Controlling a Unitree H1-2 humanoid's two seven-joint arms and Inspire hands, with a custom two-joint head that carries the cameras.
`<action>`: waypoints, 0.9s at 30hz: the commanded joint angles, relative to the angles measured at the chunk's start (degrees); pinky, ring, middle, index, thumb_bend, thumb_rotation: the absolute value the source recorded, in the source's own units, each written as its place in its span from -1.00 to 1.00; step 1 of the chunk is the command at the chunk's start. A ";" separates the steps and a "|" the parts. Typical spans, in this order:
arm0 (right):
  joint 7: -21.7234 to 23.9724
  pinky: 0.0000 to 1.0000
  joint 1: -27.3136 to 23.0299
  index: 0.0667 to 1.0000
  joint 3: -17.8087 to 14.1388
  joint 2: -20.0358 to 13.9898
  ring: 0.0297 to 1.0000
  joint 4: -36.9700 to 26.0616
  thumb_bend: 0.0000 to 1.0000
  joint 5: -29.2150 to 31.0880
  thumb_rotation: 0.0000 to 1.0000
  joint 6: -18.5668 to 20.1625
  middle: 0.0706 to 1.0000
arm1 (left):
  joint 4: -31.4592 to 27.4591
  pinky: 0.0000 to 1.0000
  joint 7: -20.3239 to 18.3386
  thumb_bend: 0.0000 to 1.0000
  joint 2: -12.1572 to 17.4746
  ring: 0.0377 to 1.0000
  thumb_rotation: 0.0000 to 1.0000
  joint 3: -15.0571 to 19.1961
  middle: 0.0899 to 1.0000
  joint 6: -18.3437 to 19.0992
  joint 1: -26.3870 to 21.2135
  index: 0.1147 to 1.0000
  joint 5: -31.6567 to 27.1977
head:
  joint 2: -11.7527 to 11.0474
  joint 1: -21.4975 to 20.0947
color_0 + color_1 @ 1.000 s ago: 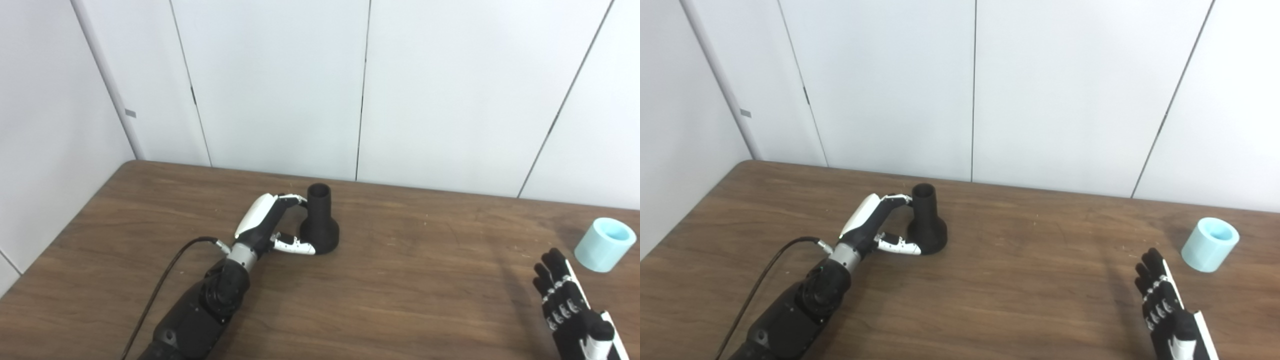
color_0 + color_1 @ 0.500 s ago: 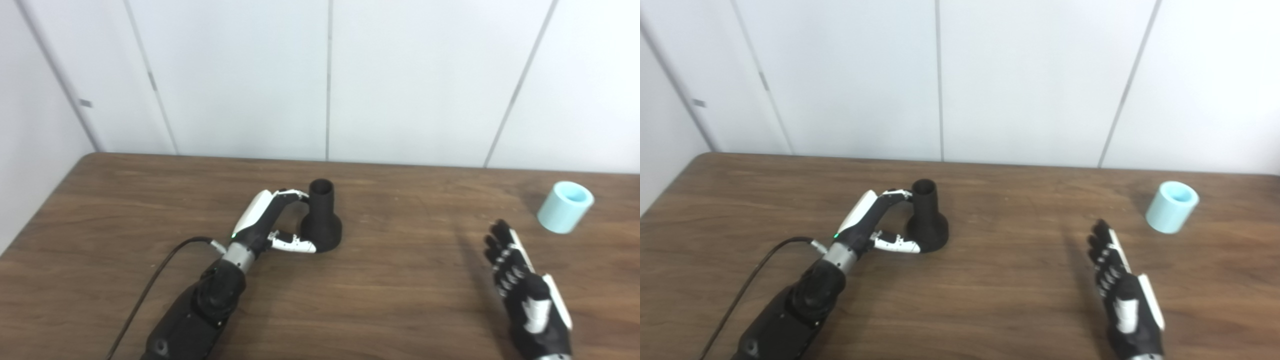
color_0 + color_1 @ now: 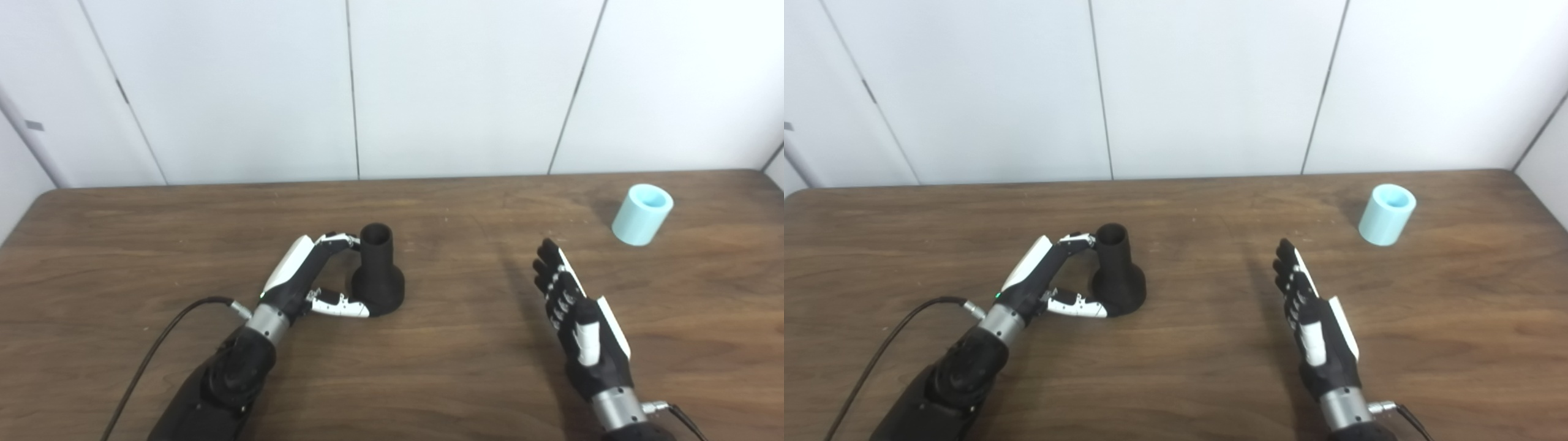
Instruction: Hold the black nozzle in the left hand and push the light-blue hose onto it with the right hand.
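The black nozzle [image 3: 378, 277] stands upright on the wooden table [image 3: 122, 245], wide base down and open neck up. My left hand [image 3: 301, 277] sits just left of it, curled. Its fingertips [image 3: 343, 240] touch the rim of the neck and its thumb lies against the flared base, and together they grip the nozzle. The light-blue hose [image 3: 640, 214], a short tube, stands on end at the far right of the table. My right hand [image 3: 576, 312] hovers flat and open, fingers stretched forward, well short of the hose and to its left.
A black cable [image 3: 165, 324] runs along the table beside my left forearm. White wall panels rise straight behind the table's far edge. Bare wood lies between the nozzle and the right hand.
The camera has swung to the right, so the whole picture shifted left. More of my right hand and wrist now shows. The left hand and nozzle have moved together to the right over the table.
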 commanded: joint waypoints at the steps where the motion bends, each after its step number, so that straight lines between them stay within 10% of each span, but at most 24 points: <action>1: -0.49 1.00 -1.23 1.00 0.27 0.41 1.00 -2.21 0.53 -0.45 1.00 -0.23 1.00 | 0.63 0.97 -4.76 0.04 0.51 0.76 -0.86 -2.27 0.46 4.29 2.77 -0.17 2.81 | 0.00 -0.06; 27: 0.15 1.00 -1.51 1.00 -0.52 -0.90 1.00 -1.07 0.53 1.55 1.00 -0.92 1.00 | -0.43 1.00 -6.18 0.04 -1.31 0.76 -0.86 -5.16 0.46 2.64 5.13 -0.17 2.92 | 0.08 1.91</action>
